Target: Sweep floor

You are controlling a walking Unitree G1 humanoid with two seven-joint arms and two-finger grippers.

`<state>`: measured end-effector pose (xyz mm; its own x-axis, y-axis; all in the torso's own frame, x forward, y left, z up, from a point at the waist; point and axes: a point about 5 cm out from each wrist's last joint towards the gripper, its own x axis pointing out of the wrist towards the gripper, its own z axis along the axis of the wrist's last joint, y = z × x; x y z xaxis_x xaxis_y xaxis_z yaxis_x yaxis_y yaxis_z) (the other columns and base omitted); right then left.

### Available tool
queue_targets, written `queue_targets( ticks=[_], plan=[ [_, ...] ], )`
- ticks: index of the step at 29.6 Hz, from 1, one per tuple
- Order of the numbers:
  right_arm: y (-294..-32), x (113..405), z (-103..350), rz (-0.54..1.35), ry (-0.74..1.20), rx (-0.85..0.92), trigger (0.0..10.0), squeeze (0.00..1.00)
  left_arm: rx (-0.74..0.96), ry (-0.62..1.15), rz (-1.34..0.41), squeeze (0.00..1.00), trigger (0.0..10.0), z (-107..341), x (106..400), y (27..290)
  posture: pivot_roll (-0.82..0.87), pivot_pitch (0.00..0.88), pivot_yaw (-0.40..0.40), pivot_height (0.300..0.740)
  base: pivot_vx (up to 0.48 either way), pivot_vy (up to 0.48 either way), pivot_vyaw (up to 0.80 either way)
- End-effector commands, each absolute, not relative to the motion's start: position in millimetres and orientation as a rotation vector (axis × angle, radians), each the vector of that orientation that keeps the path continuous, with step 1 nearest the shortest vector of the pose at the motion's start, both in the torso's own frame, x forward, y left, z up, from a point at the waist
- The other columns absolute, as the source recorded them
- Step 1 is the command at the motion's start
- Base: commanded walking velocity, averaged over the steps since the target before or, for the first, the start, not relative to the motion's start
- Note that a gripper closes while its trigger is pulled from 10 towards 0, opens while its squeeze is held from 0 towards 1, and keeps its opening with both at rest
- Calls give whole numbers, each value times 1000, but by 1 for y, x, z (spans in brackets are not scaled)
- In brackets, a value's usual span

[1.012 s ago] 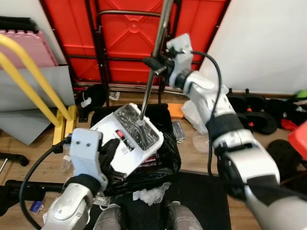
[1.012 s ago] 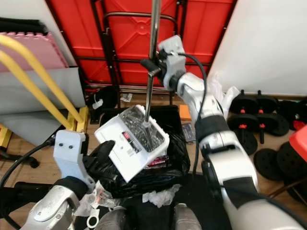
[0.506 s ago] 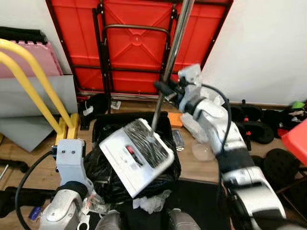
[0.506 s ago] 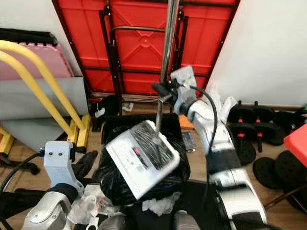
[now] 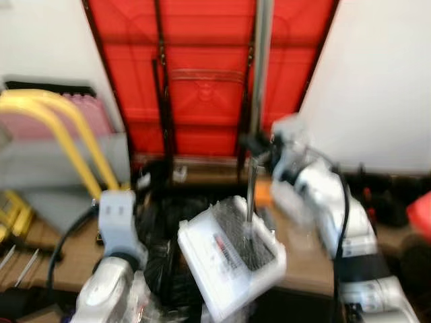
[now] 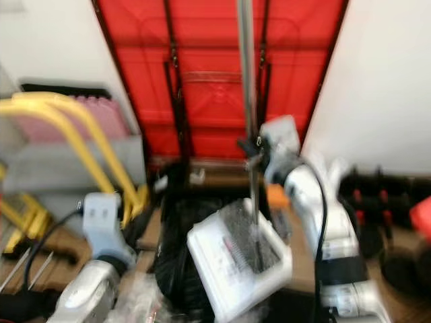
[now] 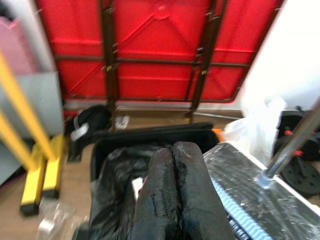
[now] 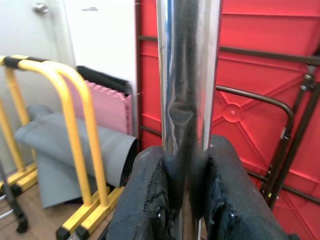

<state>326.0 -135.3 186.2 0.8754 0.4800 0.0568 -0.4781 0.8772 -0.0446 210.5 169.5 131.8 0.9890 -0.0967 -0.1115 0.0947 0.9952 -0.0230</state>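
- Fingers of the right gripper (image 8: 182,192) clench the chrome pole (image 8: 187,75) in the right wrist view, one black pad on each side of it; the pole runs straight up out of the grip, with the red folded table (image 8: 260,90) and a yellow bar frame (image 8: 75,105) behind.
- Left wrist view: the left gripper (image 7: 175,195) has its two fingers pressed together with nothing between them. It hangs over the black bin bag (image 7: 112,185); the white sweeper head (image 7: 260,205) and the lower part of its pole lie just beside those fingers, on the side of the robot's right arm.
- Left eye view, blurred: the pole (image 5: 259,108) stands almost upright, its long axis running from the top edge down to the white head (image 5: 232,262), which tilts over the dark bag and bin and not on bare floor. The right gripper (image 5: 259,145) holds the pole partway up, so the right arm is the one in charge; the left arm (image 5: 118,229) sits low beside the bag.
- Right eye view: same layout. I judge the next move turns on swinging the head (image 6: 239,266) off the bag and down toward the wooden floor (image 6: 60,242).
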Motion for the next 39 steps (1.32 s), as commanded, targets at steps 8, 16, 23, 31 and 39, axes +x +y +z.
queue_targets(
  ticks=[8,16,23,31,39],
  plan=[
    [-134,318,194,480,-100,-32,10000,0,-30,148,-69,0,10000,124,213,171,-42,0,-57,740,0,0,0],
    [-136,315,184,439,-58,-29,10000,0,-24,157,-62,0,10000,121,215,168,-43,0,-50,740,-185,0,-300],
    [-134,315,185,438,-67,-21,10000,0,-16,145,-68,0,10000,124,220,167,-43,0,-47,740,-246,0,0],
    [-133,317,189,437,-76,-22,10000,0,-11,136,-79,0,10000,126,222,166,-42,0,-45,740,-180,0,0],
    [-134,317,189,428,-72,-29,10000,0,-13,122,-88,0,10000,128,223,164,-44,0,-43,740,0,0,0]
  ],
)
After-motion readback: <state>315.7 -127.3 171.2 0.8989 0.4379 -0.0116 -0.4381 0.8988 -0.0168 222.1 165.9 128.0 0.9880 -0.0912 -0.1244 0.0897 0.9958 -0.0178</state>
